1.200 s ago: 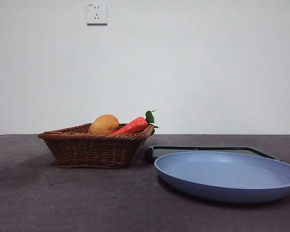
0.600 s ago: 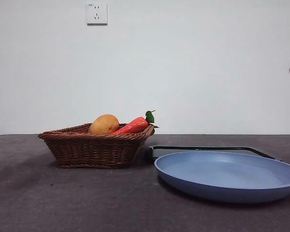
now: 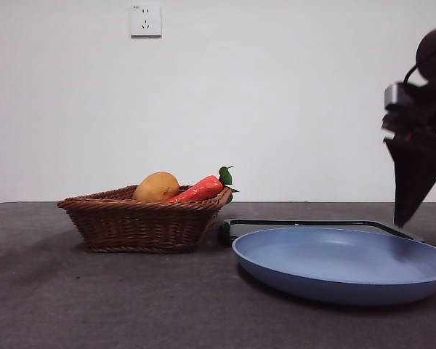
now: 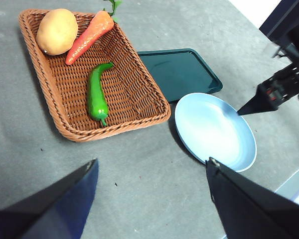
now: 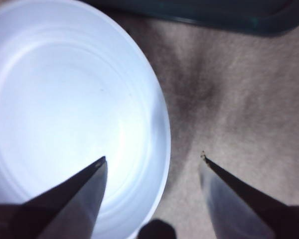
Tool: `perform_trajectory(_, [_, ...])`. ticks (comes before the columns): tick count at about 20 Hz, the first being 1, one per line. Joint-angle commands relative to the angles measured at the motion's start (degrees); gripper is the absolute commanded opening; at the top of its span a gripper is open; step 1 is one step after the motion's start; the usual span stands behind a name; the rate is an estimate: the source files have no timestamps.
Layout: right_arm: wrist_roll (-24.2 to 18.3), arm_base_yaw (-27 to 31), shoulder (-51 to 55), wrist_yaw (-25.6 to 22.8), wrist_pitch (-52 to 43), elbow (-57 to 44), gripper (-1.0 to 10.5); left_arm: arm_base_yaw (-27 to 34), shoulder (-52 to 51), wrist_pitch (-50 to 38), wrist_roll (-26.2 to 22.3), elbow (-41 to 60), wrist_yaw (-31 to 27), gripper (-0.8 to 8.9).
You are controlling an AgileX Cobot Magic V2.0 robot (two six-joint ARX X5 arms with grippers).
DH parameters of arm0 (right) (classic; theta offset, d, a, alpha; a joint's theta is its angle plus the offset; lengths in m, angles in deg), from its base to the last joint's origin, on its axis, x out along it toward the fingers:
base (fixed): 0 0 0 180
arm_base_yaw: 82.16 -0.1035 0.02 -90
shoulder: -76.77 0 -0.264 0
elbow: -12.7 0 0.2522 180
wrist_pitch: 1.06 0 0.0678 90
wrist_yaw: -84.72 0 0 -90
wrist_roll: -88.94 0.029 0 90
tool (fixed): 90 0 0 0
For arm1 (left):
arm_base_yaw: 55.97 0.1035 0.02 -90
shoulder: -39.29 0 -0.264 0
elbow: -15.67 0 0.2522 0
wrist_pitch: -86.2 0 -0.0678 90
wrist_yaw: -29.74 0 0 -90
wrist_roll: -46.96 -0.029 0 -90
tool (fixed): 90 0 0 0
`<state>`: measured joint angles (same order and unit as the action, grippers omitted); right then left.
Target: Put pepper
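Lying inside the wicker basket point(image 4: 45, 74), the pepper point(image 4: 96, 93) rests on the woven floor, apart from the potato point(image 4: 57, 31) and the red-orange vegetable point(image 4: 88, 36) at one end. Beside the basket sits a dark green tray point(image 4: 177, 69), and the blue plate point(image 4: 214, 130) lies just beside the tray. The right gripper point(image 5: 152, 159) hangs just above the plate's rim, jaws spread wide and holding nothing; one jaw is over the plate, the other over the grey table point(image 5: 239, 94). In the front view it shows as a dark shape point(image 3: 416, 174) at the right edge. The left gripper point(image 4: 152, 167) hovers high over the table, jaws wide apart and empty.
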<state>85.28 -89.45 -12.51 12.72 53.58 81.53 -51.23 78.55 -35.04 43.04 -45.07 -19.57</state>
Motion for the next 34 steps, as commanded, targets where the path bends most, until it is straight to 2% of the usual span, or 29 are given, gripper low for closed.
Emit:
perform_trajectory(1, [0.09, -0.7, -2.95, 0.04, -1.31, 0.94, 2.7, 0.13, 0.2, -0.33, -0.57, -0.81, 0.24, 3.76])
perform_trajectory(4, [0.11, -0.72, -5.22, 0.07, -2.16, 0.94, 2.7, 0.13, 0.2, -0.33, -0.57, -0.81, 0.24, 3.76])
perform_trajectory(10, [0.15, -0.72, -6.58, 0.07, -2.32, 0.92, 0.1, 0.11, 0.2, -0.33, -0.57, -0.81, 0.24, 3.76])
perform_trajectory(16, [1.25, -0.61, -5.35, 0.13, -1.73, 0.94, 0.1, -0.85, 0.22, -0.42, -0.55, -0.87, -0.39, 3.76])
perform_trajectory(19, [1.36, -0.61, 0.26, 0.15, 0.46, 1.01, 0.1, -3.21, 0.26, -1.9, 0.0, -1.09, -4.85, 3.76])
perform_trajectory(21, [1.88, -0.57, 5.46, 0.11, 1.88, 1.09, 0.1, -5.62, 1.6, -5.29, 3.67, -1.09, -6.16, 3.76])
perform_trajectory(24, [2.36, -0.57, 13.99, 0.09, 4.46, 1.31, 0.1, -10.32, 7.19, -11.04, 5.92, -1.14, -7.91, 3.75])
perform_trajectory(27, [2.84, -0.52, 21.57, 0.04, 7.13, 1.62, 0.1, -16.26, 15.5, -15.23, 6.47, -2.51, -14.82, 3.75])
perform_trajectory(34, [4.04, 0.15, 31.67, 0.0, 11.85, 3.41, 0.1, -25.46, 40.98, -14.4, 4.22, -18.88, -28.15, 3.75])
